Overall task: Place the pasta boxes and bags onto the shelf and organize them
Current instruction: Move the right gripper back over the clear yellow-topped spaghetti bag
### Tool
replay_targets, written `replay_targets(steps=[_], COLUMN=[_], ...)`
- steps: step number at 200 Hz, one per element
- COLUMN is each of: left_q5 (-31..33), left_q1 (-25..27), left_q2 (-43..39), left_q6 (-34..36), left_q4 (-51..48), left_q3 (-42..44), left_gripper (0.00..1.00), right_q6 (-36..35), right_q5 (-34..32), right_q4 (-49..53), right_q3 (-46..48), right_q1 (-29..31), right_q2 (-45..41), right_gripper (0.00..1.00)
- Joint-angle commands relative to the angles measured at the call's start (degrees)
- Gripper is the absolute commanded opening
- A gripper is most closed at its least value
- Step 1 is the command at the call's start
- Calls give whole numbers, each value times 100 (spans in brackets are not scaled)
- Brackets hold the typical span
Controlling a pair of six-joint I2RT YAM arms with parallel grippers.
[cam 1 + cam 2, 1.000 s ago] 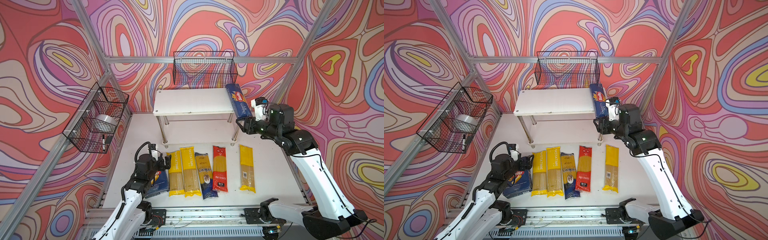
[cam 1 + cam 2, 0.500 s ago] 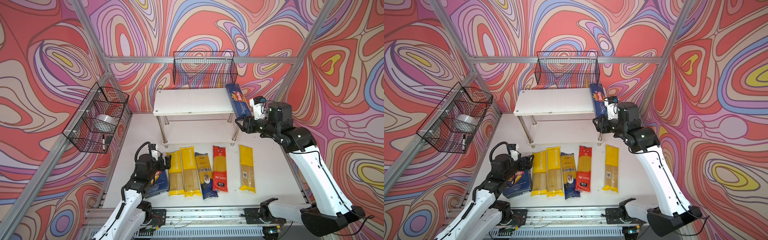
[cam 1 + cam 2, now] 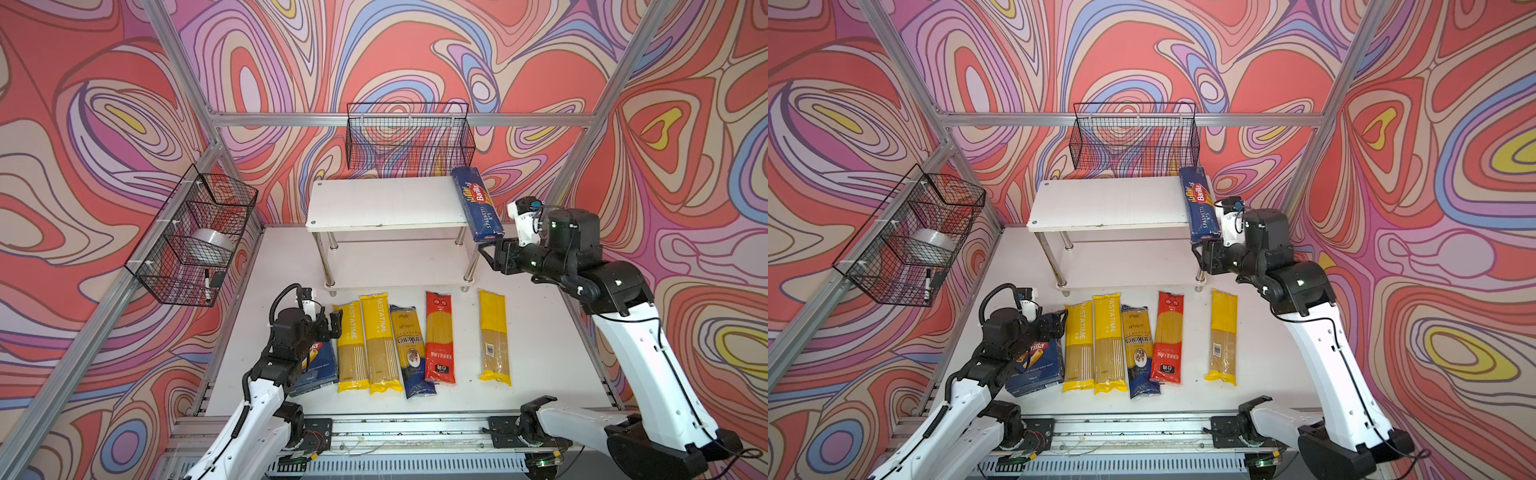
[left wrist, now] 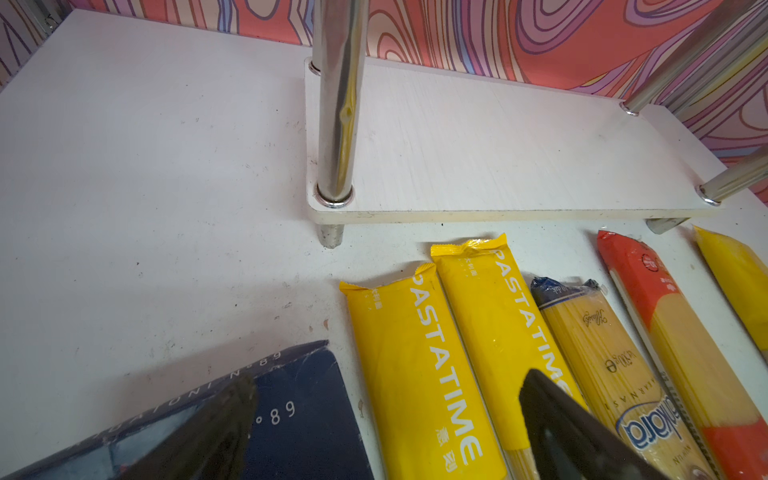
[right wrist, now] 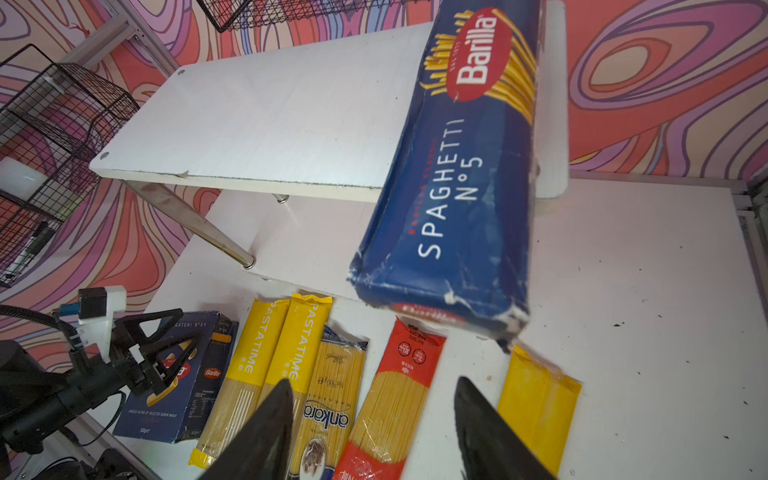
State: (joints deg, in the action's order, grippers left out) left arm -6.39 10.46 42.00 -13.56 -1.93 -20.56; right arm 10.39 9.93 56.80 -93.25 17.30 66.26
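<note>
Step in hand: the spaghetti box lies on the shelf top's right end, overhanging the front edge; your right end effector, jaws parted and empty, sits by its near end; next, probably push it home.

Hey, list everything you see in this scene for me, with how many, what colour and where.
Long narrow Barilla cardboard spaghetti box: one, dark blue, right end of shelf's top board, overhanging its front edge.
Wide Barilla cardboard tube-pasta box: one, dark blue, table front left.
Yellow-ended clear spaghetti packets: three, yellow; two side by side beside the wide box, one apart at right.
Round-emblem spaghetti packet: one, gold-and-navy, middle of row.
Red-ended spaghetti packet: one, red, right of it.
Two-tier shelf with chrome legs: one, white, table back.
Wire baskets: two, black, back wall and left wall.
Pale roll: one, in left-wall basket.
Left gripper: black, open, over the wide box's far corner.
Right gripper: black, open, at spaghetti box's overhanging end.
</note>
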Motion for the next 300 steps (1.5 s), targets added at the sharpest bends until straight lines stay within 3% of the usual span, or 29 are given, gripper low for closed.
replay_targets(steps=[1, 59, 114, 172, 222, 254, 300], left_q5=[-8, -32, -50, -200, -167, -124, -141], left_q1=[4, 7, 7, 5, 9, 7, 4], left_q2=[-7, -7, -16, 3, 1, 7, 1], left_q6=[2, 9, 20, 84, 73, 47, 52], left_q4=[10, 24, 18, 65, 53, 49, 53], left_q3=[8, 9, 15, 20, 15, 13, 20], left_gripper=[100, 100, 100, 100, 100, 100, 100], right_q6=[174, 971, 1454, 1694, 1650, 1668, 1670], right_q5=[-18, -555, -1186, -1382, -1749, -1798, -1697], right_q4=[419, 315, 468, -756, -1605, -2119, -2414], right_q3=[271, 1974, 2960, 4308, 4736, 4894, 4882], right_q1=[-16, -14, -14, -12, -14, -131, -287], right_q2=[-337, -1310, -1352, -1058, -840, -341, 122], right_gripper=[64, 64, 66, 69, 71, 84, 86])
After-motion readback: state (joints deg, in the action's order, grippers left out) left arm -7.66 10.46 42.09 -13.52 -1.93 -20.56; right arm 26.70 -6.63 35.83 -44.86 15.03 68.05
